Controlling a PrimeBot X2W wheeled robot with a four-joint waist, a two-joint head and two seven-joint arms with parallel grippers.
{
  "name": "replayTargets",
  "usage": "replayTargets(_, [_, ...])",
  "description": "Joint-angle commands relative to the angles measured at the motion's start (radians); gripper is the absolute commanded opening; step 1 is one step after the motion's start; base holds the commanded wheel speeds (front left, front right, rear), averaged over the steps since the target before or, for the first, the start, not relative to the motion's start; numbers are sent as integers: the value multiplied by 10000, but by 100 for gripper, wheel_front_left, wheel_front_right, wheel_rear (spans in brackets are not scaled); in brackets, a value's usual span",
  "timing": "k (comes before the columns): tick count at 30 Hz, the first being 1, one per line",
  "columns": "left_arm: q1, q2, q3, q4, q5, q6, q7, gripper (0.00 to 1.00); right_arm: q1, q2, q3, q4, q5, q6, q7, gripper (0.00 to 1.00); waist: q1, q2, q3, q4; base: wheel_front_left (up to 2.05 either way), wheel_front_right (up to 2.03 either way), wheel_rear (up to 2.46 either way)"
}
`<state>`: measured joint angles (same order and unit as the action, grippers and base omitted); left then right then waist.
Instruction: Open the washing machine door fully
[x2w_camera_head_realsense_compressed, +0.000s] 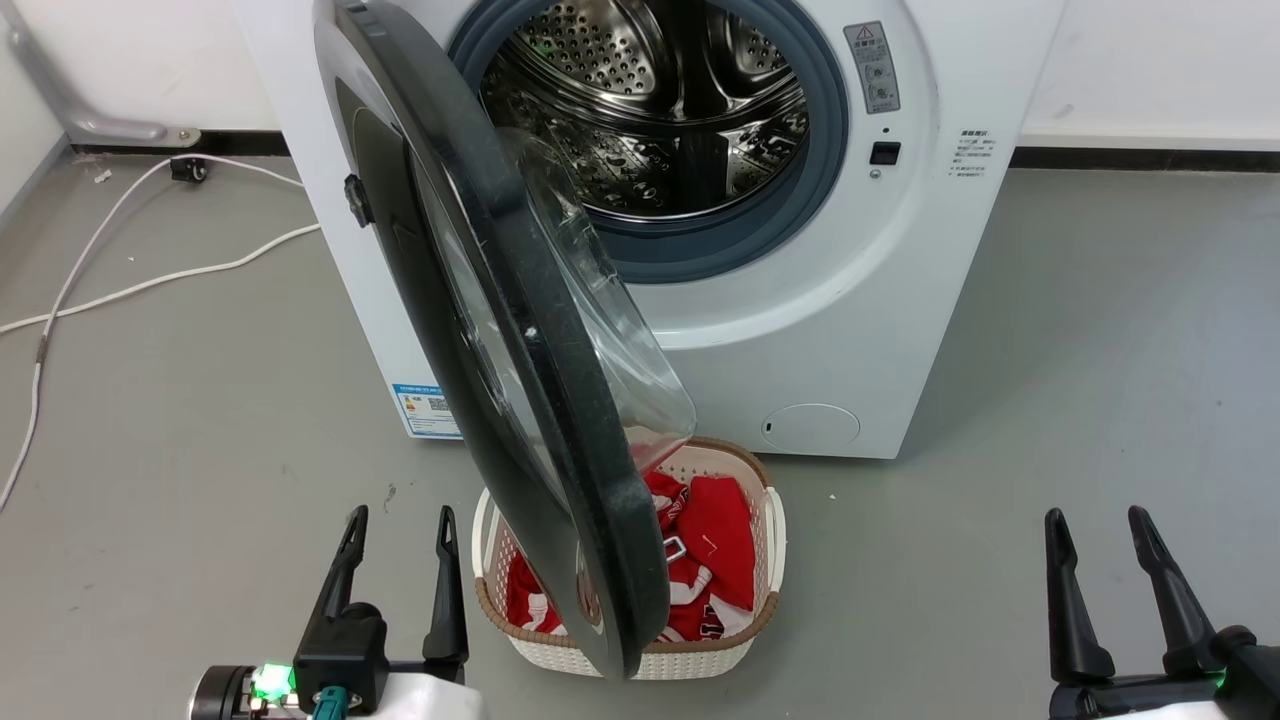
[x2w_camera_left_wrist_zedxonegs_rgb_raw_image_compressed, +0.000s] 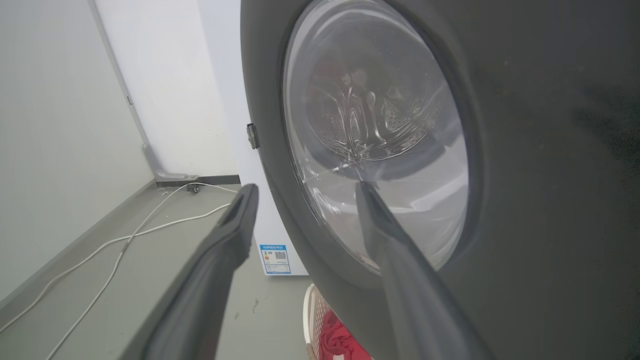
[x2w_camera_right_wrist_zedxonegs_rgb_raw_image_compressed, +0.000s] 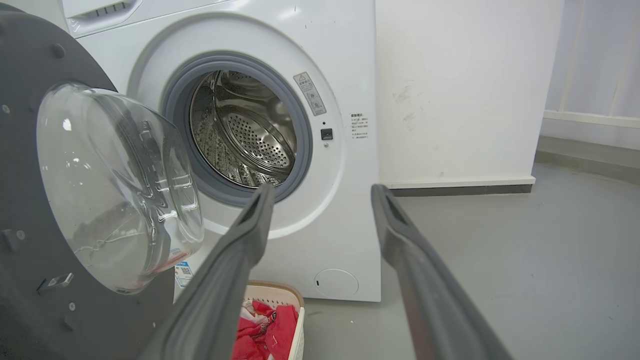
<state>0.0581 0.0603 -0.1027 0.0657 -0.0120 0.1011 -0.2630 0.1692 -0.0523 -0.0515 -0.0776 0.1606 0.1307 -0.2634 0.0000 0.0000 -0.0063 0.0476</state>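
The washing machine door (x2w_camera_head_realsense_compressed: 520, 400) is a round black disc with a clear bulging glass bowl. It stands swung out from the white machine (x2w_camera_head_realsense_compressed: 800, 300), roughly edge-on to the head view, hinged on its left. Its outer face (x2w_camera_left_wrist_zedxonegs_rgb_raw_image_compressed: 525, 175) looms close in the left wrist view; its inner face (x2w_camera_right_wrist_zedxonegs_rgb_raw_image_compressed: 30, 210) with the bowl sits at the left of the right wrist view. My left gripper (x2w_camera_head_realsense_compressed: 400, 520) is open at the lower left, just left of the door's bottom edge, holding nothing. My right gripper (x2w_camera_head_realsense_compressed: 1098, 522) is open at the lower right, well clear of the door.
A white woven basket (x2w_camera_head_realsense_compressed: 760, 540) with red clothes sits on the grey floor under the door's lower edge. The steel drum (x2w_camera_head_realsense_compressed: 660, 100) is exposed inside a grey rubber ring. White cables (x2w_camera_head_realsense_compressed: 150, 275) trail across the floor at the left. Walls stand behind and to the left.
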Motion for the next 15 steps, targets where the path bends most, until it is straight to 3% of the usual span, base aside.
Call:
replayTargets(1, [116, 11, -21, -50, 52, 65, -28, 100, 161, 37, -8, 15, 80, 1, -17, 100, 0, 0, -6, 4, 0, 0, 0])
replayTargets(8, [135, 26, 8, -54, 37, 101, -28, 100, 172, 37, -46, 15, 74, 1, -17, 100, 0, 0, -21, -16, 0, 0, 0])
replayTargets(9, [130, 24, -1, -52, 11, 71, -28, 89, 166, 37, -28, 20, 60, 0, -17, 100, 0, 0, -24, -18, 0, 0, 0])
replayTargets(10, [121, 23, 16, -66, -4, 67, -28, 42, 161, 37, -12, 30, 51, 1, -17, 100, 0, 0, -30, -18, 0, 0, 0])
replayTargets(11, [122, 23, 29, -74, -16, 71, -28, 12, 154, 37, -5, 35, 53, 1, -17, 100, 0, 0, -36, -21, 0, 0, 0])
replayTargets(12, [131, 22, 37, -76, -20, 80, -27, 0, 149, 37, 5, 37, 58, 0, -17, 100, 0, 0, -41, -23, 0, 0, 0])
replayTargets(15, [132, 20, 77, -97, -74, 45, -27, 0, 137, 37, 25, 34, 74, 1, -17, 100, 0, 0, -49, -30, 0, 0, 0])
